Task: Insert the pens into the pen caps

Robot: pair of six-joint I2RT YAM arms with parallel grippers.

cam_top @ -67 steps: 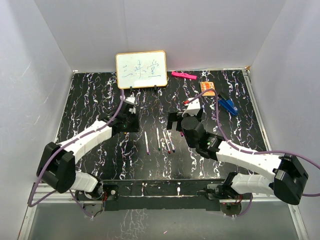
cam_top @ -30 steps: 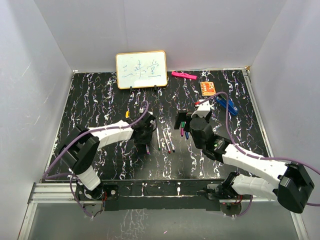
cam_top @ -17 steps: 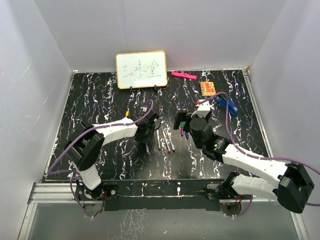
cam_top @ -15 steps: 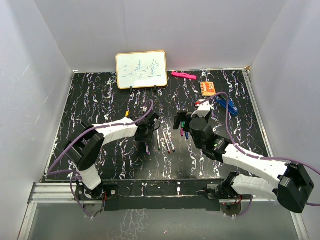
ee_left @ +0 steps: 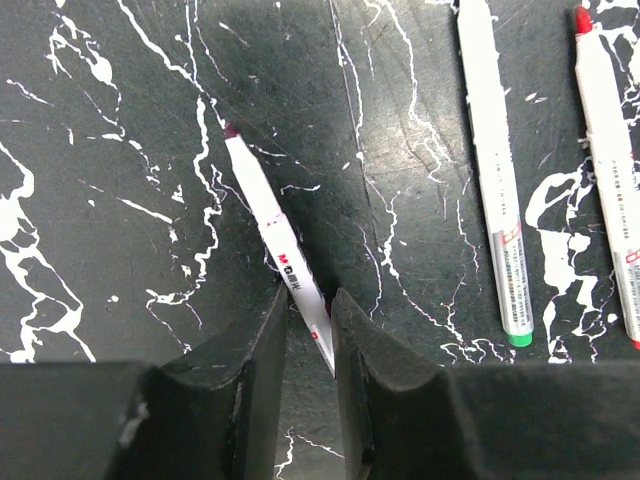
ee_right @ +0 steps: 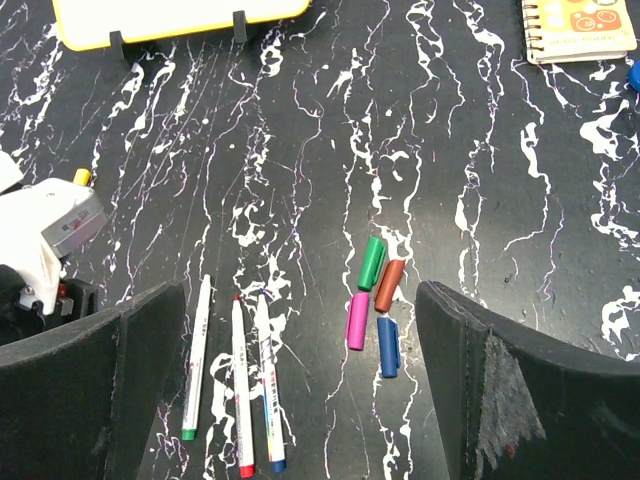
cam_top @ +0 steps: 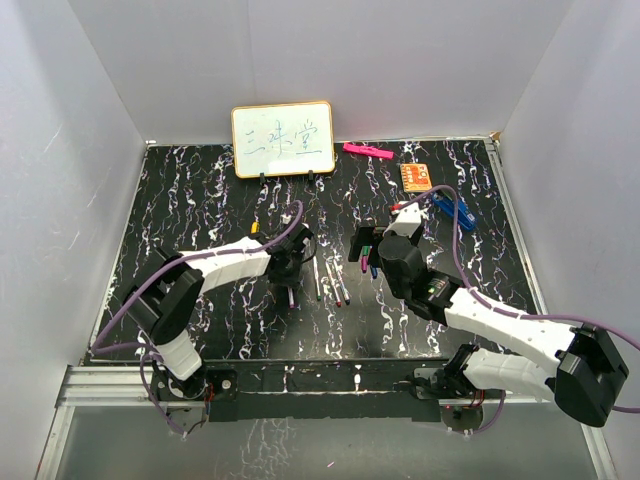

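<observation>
Your left arm has swung in from the 9 o'clock side of the counter to the row of pens; its left fingers are now pinched onto the purple-tipped pen, whose barrel slants between them with the tip toward 11 o'clock; I cannot tell whether it has left the surface. So the first pickup looks to be in hand, and no pen is capped yet. The green-tipped pen and red-tipped pen lie loose at 3 o'clock of it. Your right fingers are spread wide and empty above the caps, which cluster at 3 o'clock of the pens. The counter is black with white veining and looks smooth; a dropped pen would likely roll. White walls close it in; a whiteboard stands at 12 o'clock.
</observation>
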